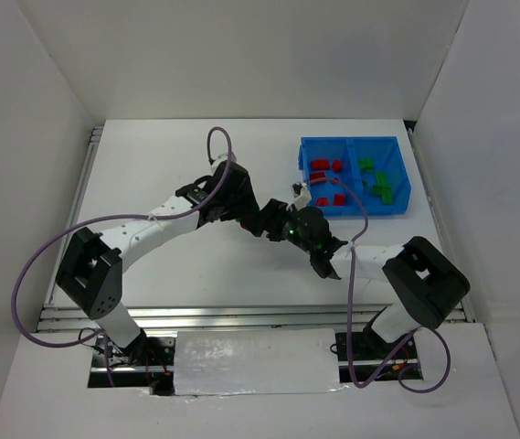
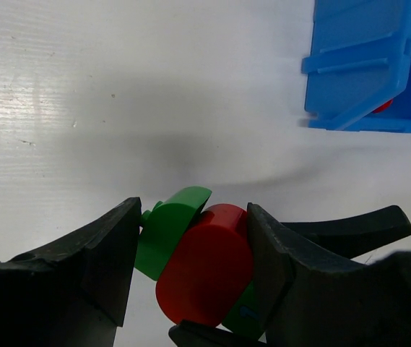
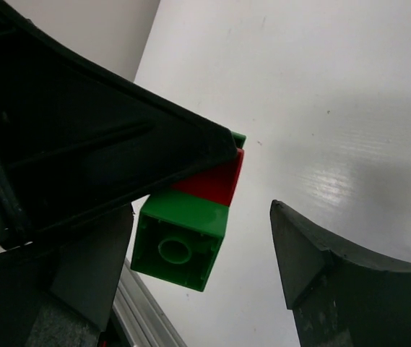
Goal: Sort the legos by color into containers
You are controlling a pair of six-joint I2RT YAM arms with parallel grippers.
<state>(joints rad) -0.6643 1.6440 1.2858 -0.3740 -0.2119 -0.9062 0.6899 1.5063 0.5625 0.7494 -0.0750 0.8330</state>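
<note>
The left end effector (image 2: 194, 231), clenched on a joined red-and-green stack of legos (image 2: 205, 278) above the tabletop (image 2: 118, 87) and short of the blue bin (image 1: 369, 211), offers it to the released right end effector (image 3: 205, 253), probably so the colours can be pulled apart before binning.

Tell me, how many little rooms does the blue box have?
2. The left compartment holds red bricks, the right compartment holds green bricks; a divider wall splits them. The whole bin shows, so none is hidden.
</note>
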